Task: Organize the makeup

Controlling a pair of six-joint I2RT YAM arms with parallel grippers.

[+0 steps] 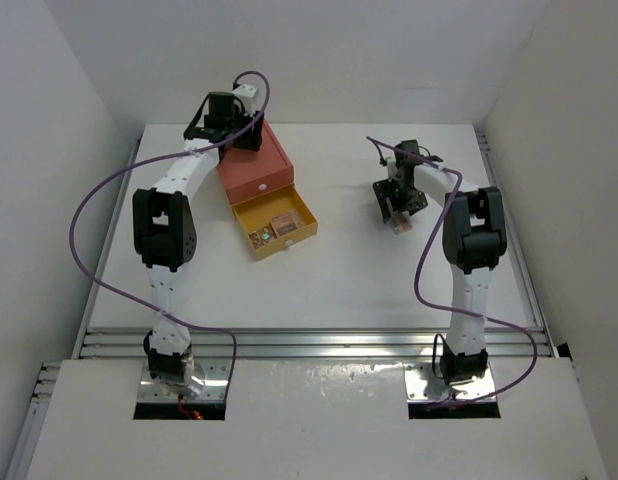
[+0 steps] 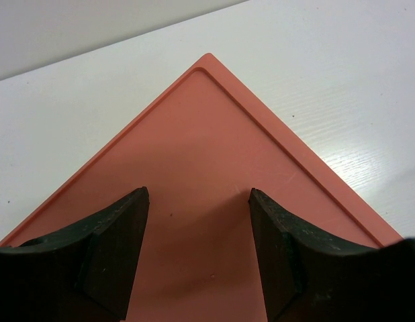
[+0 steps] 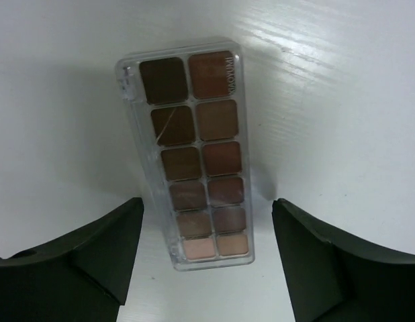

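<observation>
A long clear eyeshadow palette [image 3: 194,155] with brown and pinkish pans lies flat on the white table, between and just ahead of my right gripper's open fingers [image 3: 207,231]. In the top view the right gripper [image 1: 398,212] hovers over it at the right middle, with the palette's end [image 1: 398,226] just showing. My left gripper [image 2: 197,201] is open and empty above the salmon top of the drawer box [image 2: 207,174]; in the top view the left gripper [image 1: 227,120] is at the box's back. Small palettes [image 1: 274,228] lie in the open yellow drawer [image 1: 275,224]. No brushes show.
The orange-and-yellow drawer box [image 1: 257,165] stands at the back left, its yellow drawer pulled out toward the middle. Purple cables loop from both arms. White walls enclose the table [image 1: 339,280] on the left, back and right.
</observation>
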